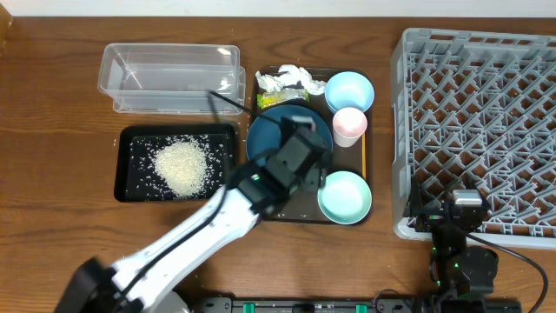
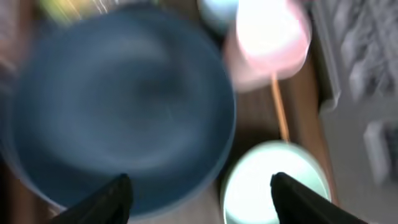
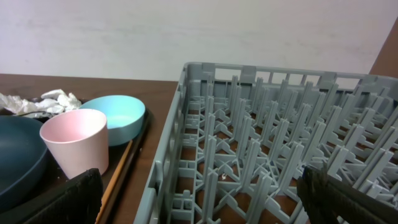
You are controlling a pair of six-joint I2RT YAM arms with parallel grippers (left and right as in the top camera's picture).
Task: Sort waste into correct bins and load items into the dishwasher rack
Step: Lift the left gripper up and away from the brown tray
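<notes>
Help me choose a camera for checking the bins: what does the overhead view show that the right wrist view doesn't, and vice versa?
Only overhead: the shallow black rectangular tray holding loose white rice, and the clear plastic tub. Only right wrist: more than a thin strip of the pale wall. Both: the grey lattice dishwasher rack, the small pink cup, a pale blue bowl, the crumpled white tissue and the dark blue plate.
</notes>
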